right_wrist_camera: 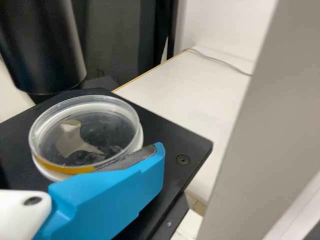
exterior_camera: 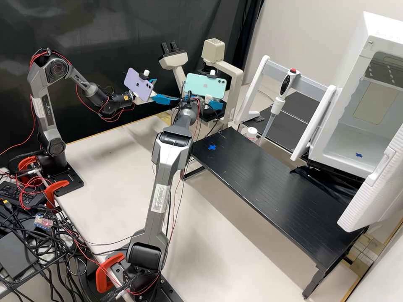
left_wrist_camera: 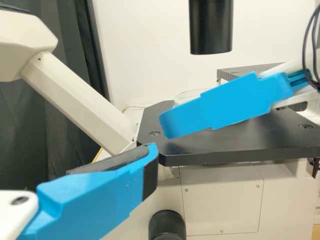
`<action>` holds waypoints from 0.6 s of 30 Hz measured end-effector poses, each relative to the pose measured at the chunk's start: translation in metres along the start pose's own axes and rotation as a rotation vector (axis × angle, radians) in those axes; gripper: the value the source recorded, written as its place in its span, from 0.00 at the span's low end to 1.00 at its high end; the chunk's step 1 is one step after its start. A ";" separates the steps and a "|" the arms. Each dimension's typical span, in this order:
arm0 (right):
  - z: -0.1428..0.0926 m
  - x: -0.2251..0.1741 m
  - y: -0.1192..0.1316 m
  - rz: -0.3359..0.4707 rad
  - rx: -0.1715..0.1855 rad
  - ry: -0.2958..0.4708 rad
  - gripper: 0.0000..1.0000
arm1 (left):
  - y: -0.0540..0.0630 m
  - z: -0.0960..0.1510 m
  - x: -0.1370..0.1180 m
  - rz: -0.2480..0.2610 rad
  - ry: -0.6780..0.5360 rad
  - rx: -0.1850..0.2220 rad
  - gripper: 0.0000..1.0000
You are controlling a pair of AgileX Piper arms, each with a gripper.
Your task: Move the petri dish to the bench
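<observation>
My left gripper (exterior_camera: 167,90) stands open to the left of the microscope stage, its blue fingers apart. In the left wrist view my left gripper (left_wrist_camera: 100,195) is in the foreground, away from the dish. Over the stage is my right gripper (exterior_camera: 216,105), seen side-on in the left wrist view with the dish rim (left_wrist_camera: 189,95) partly behind it. In the right wrist view the clear round petri dish (right_wrist_camera: 97,120), with a yellow strip, appears on the black stage (right_wrist_camera: 192,142); my right gripper (right_wrist_camera: 110,200) is right against its side and hides part of it.
The microscope's eyepieces (exterior_camera: 173,61) stand behind the grippers; its black cylinder (left_wrist_camera: 211,25) hangs over the stage. A black raised bench (exterior_camera: 268,184) with a blue cross (exterior_camera: 212,147) stretches rightward. Beyond it are a pipette (exterior_camera: 280,98), a white-capped bottle (exterior_camera: 251,134) and an open white chamber (exterior_camera: 344,138).
</observation>
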 end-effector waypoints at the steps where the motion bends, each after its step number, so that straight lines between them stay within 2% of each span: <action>1: 0.000 0.000 0.000 0.006 -0.001 -0.004 1.00 | 0.000 0.000 0.000 0.000 0.000 0.000 1.00; 3: 0.000 0.000 0.001 0.015 -0.011 -0.009 1.00 | 0.000 0.000 0.000 0.000 0.000 0.000 1.00; 4: 0.000 0.000 0.001 0.019 -0.019 -0.009 0.00 | 0.000 0.000 0.000 0.000 0.000 0.000 1.00; 12: -0.003 -0.001 -0.001 0.027 -0.062 -0.007 0.00 | 0.000 0.000 0.000 0.000 0.000 0.000 1.00; 18: -0.003 -0.001 -0.001 0.028 -0.064 -0.007 0.00 | 0.000 0.000 0.000 0.000 0.000 0.000 1.00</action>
